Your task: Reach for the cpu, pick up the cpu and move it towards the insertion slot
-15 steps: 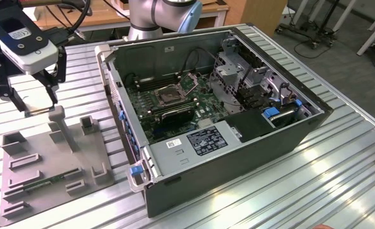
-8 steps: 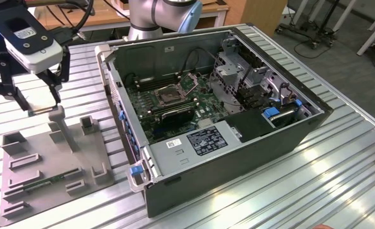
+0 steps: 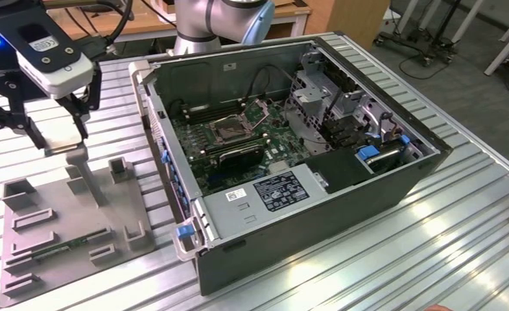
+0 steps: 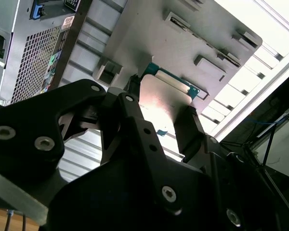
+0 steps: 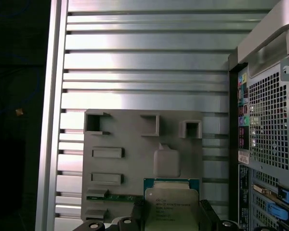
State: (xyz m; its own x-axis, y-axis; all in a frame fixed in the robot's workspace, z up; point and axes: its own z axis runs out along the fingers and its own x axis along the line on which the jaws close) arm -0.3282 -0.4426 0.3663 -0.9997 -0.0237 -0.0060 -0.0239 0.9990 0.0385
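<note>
My gripper (image 3: 59, 139) hangs at the exterior view's left, above the far end of the grey tray (image 3: 64, 217), shut on the cpu (image 3: 64, 138). In the first wrist view the cpu (image 5: 171, 208) shows a silver top and green rim between the black fingers (image 5: 136, 214), lifted above the tray (image 5: 130, 139). The second wrist view shows its shiny top (image 4: 159, 96) held by the gripper (image 4: 159, 113). The insertion slot (image 3: 228, 129), a silver-framed socket with a dark centre, lies on the motherboard inside the open computer case (image 3: 349, 175), to the exterior view's right of my gripper.
A narrow green circuit strip (image 3: 59, 246) rests in the tray among raised grey blocks. The case's near wall (image 3: 155, 129) stands between tray and socket. Inside are long black memory slots (image 3: 236, 152), a drive cage (image 3: 323, 103) and cables. The slatted metal table (image 3: 367, 259) holds everything.
</note>
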